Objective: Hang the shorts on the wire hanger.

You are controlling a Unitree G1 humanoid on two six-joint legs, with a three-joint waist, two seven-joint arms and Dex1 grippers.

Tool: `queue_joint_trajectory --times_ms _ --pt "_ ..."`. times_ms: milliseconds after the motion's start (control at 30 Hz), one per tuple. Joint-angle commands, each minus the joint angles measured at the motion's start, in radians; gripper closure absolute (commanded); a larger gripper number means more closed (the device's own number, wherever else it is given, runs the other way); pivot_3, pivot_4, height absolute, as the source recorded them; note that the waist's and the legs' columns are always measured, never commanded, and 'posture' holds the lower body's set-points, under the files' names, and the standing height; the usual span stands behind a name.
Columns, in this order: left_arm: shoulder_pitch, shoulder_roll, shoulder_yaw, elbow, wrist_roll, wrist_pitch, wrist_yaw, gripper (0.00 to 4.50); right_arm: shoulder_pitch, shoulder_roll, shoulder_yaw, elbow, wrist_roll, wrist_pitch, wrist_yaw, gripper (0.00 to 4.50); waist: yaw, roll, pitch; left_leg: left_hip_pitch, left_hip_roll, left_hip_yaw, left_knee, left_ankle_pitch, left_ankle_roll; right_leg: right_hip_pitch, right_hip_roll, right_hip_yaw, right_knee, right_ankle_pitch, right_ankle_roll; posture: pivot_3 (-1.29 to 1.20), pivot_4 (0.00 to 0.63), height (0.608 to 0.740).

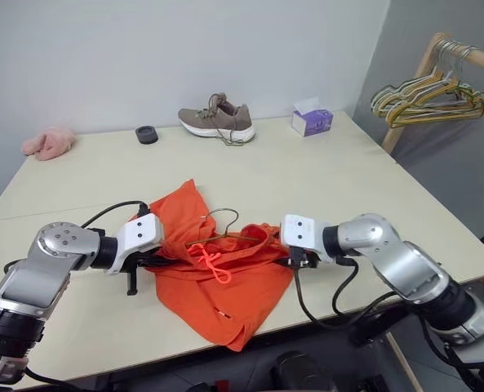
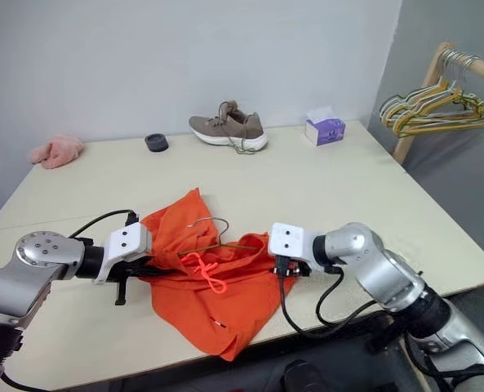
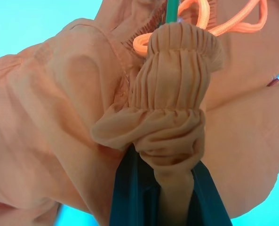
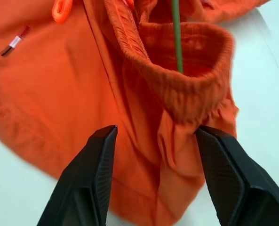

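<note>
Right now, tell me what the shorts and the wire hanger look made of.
The shorts: thin woven fabric, matte bright orange; it creases softly and the waistband is gathered elastic. Probably a light synthetic, though the fibre cannot be told.
The wire hanger: a thin, stiff green rod, smooth, seemingly painted or coated metal wire.

The pale surface [image 1: 323,175] carries the orange shorts [image 1: 217,286] at its near edge, with one leg hanging over it. Along the far edge lie a pink fluffy cloth [image 1: 47,143], a small dark round object [image 1: 147,134], a tan shoe [image 1: 217,120] and a purple tissue box [image 1: 312,121].
</note>
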Motion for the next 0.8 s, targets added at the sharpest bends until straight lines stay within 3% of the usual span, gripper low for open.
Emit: queue_joint_trajectory --times_ms 33,267,367,567,767,800 --pt "-0.007 0.004 0.029 -0.031 -0.012 0.0 -0.006 4.5 -0.054 0.053 0.035 0.069 -0.053 -0.073 -0.006 1.74 0.0 0.0 0.0 0.0 0.0 0.0 0.0 0.0 0.0 0.0 0.0 0.0 0.0 0.0 0.0 -0.27 0.0 0.74" --pt "-0.003 0.003 0.034 -0.039 -0.014 0.007 -0.001 4.5 -0.098 0.129 0.065 0.208 -0.109 -0.161 0.011 1.74 0.003 0.0 0.0 -0.001 0.0 -0.001 0.0 0.0 0.0 0.0 0.0 -0.001 0.0 0.0 0.0 -0.26 0.0 0.74" --pt "0.003 -0.002 0.04 -0.046 -0.021 0.014 0.006 4.5 -0.112 0.148 0.078 0.259 -0.137 -0.197 0.012 2.29 0.002 0.0 0.0 0.0 0.0 -0.002 0.0 0.0 0.0 0.001 0.0 -0.001 0.0 0.0 0.0 -0.26 0.0 0.74" --pt "0.009 -0.01 0.053 -0.049 -0.036 0.013 0.01 4.5 -0.124 0.163 0.058 0.316 -0.173 -0.274 0.011 4.38 0.003 0.0 0.0 0.0 0.0 -0.002 0.0 0.0 0.0 0.001 0.0 -0.001 0.001 0.0 0.0 -0.26 0.0 0.74" --pt "-0.017 -0.074 0.137 -0.009 -0.108 0.053 0.059 4.5 -0.124 0.146 -0.024 0.256 -0.106 -0.219 0.075 4.48 0.004 0.0 0.0 0.0 0.0 -0.003 0.0 0.0 0.0 0.001 -0.001 -0.002 0.001 0.0 0.0 -0.26 0.0 0.74" --pt "-0.025 -0.081 0.157 0.009 -0.119 0.063 0.068 4.27 -0.122 0.133 -0.042 0.234 -0.09 -0.2 0.092 4.49 0.005 0.0 0.0 0.0 0.0 -0.003 0.001 0.0 0.0 0.001 -0.001 -0.002 0.001 0.001 -0.001 -0.26 0.0 0.74"
